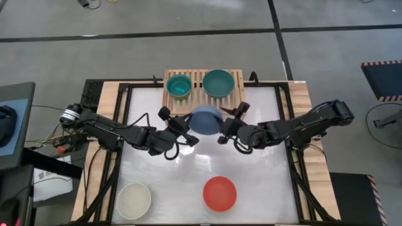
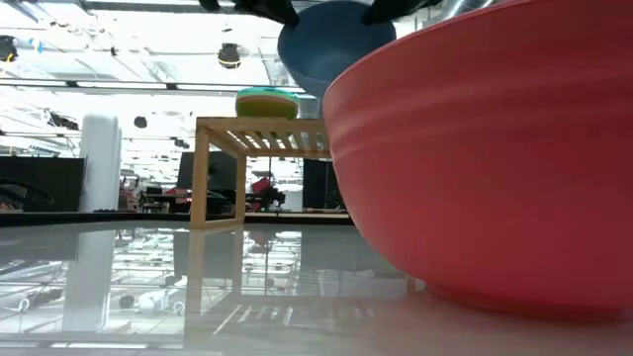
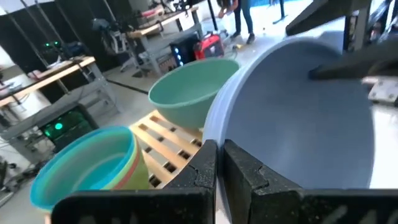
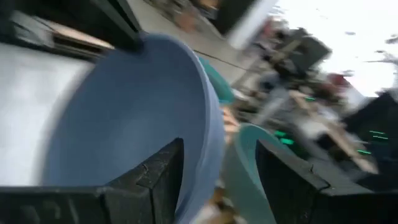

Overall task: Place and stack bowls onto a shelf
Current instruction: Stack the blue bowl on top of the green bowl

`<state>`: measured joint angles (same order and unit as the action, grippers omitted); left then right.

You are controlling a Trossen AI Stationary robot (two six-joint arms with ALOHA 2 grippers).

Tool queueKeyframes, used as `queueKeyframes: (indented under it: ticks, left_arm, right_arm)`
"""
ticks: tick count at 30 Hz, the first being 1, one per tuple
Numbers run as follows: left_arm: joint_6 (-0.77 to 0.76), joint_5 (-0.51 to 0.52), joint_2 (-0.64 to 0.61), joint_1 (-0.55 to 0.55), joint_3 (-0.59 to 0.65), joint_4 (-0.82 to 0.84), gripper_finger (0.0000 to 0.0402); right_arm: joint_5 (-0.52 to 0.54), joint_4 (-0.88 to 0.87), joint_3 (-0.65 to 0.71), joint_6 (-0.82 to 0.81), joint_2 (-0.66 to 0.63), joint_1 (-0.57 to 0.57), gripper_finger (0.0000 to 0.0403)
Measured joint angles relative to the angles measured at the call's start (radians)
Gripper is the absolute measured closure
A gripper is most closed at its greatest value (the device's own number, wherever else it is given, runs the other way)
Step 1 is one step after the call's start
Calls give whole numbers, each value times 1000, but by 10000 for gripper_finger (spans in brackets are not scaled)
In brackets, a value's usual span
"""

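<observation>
Near edge first, bottom of the high view: cream bowl (image 1: 133, 200) sitting at lower left of the white surface (image 1: 264, 188), red bowl (image 1: 220, 193) at lower centre, well apart from each other. Both are waiting and untouched.

Mid-frame: blue bowl (image 1: 206, 119) is hanging off the surface between both arms, just in front of the shelf (image 1: 168, 76). Left claw (image 1: 179, 124) is pinching its rim, fingers (image 3: 205, 165) nearly shut with the thin wall between them. Right claw (image 1: 227, 123) is standing wide, straddling the opposite rim; right wrist view shows the wall passing between its fingers (image 4: 163, 168) with daylight on one side, so it is bracketing rather than clamping, as far as I can tell.

Far: shelf at top centre is carrying two stacks, a teal-topped stack (image 1: 179, 86) with lime and more colours under it on its left half, and a plain green bowl (image 1: 218, 82) on its right half.

Step in hand, my read: passing blue from the left claw to the right claw. To do it well: be keeping the bowl steady, closing the right claw on the rim, then opening the left pinch last.

Count visible: five bowl tops, one shelf, two claws. Layers inside the teal stack I cannot count.
</observation>
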<state>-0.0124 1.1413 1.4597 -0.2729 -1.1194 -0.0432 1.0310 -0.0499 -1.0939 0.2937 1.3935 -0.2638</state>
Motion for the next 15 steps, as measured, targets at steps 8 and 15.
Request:
queueKeyframes:
  ticks: [8,15]
  left_arm:
    - [94,-100,0,0,0,-160,401]
    - [98,-152,0,-1,0,-168,401]
  right_arm:
    - [145,31,1,107,41,0,232]
    - [129,41,0,104,41,5,330]
